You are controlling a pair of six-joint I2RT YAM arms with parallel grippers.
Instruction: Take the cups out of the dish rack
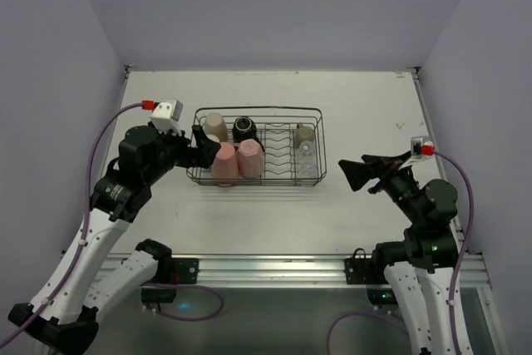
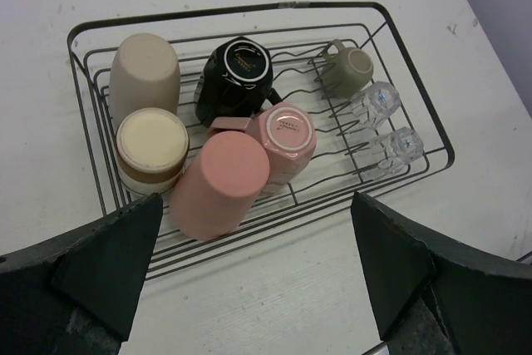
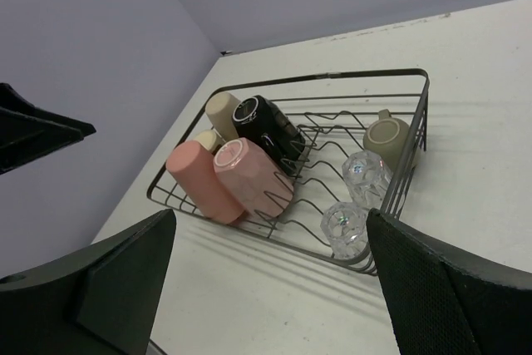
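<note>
The dish rack [image 1: 258, 109] stands mid-table. Its left end holds a coral-pink tumbler [image 2: 220, 184], a pale pink mug [image 2: 287, 139], a black mug [image 2: 237, 76], a tan cup [image 2: 145, 72] and a cream cup with a brown band [image 2: 151, 149]. Its right end holds a grey-olive cup [image 2: 349, 68] and two clear glasses [image 2: 378, 101]. My left gripper [image 1: 198, 145] is open and empty high above the rack's left end, still well away from the coral tumbler. My right gripper [image 1: 351, 174] is open and empty, a little right of the rack, facing the clear glasses [image 3: 345, 226].
Wavy plate dividers [image 3: 332, 135] fill the rack's middle. Bare white table [image 1: 274, 214] lies between the rack and the arm bases. Purple walls close in the table at the back and both sides.
</note>
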